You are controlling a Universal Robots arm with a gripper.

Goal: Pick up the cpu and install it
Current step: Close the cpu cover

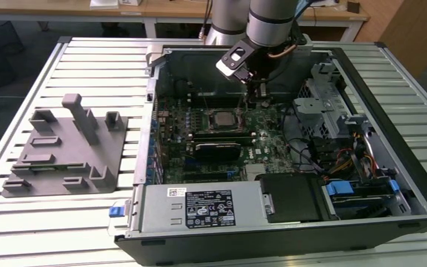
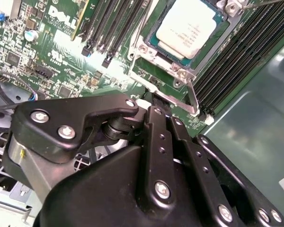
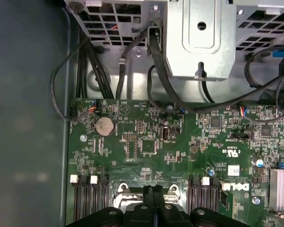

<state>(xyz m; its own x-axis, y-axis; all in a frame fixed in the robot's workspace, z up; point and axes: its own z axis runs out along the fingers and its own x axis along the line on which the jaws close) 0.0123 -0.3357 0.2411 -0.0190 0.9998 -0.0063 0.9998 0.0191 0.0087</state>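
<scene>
On the exterior view's left we see the grey fixture plate (image 1: 61, 153) on the slatted table (image 1: 58, 233). Inside the open computer case (image 1: 273, 248), the cpu (image 1: 221, 118) (image 2: 191, 26) lies in its socket on the motherboard (image 1: 271, 127). Just right of it hangs the gripper (image 1: 254, 102) (image 3: 153, 189), its jaws apparently pressed together on nothing.

In the exterior view soft, even light comes from above: the slatted table (image 1: 20, 222) is bright and a little washed out toward nine o'clock, while the inside of the computer case (image 1: 273, 247) is dim, darkest toward twelve o'clock. In the second wrist view the cpu (image 2: 191, 26) glares almost white. In the first wrist view the case wall (image 3: 23, 118) lies in deep shadow.
</scene>
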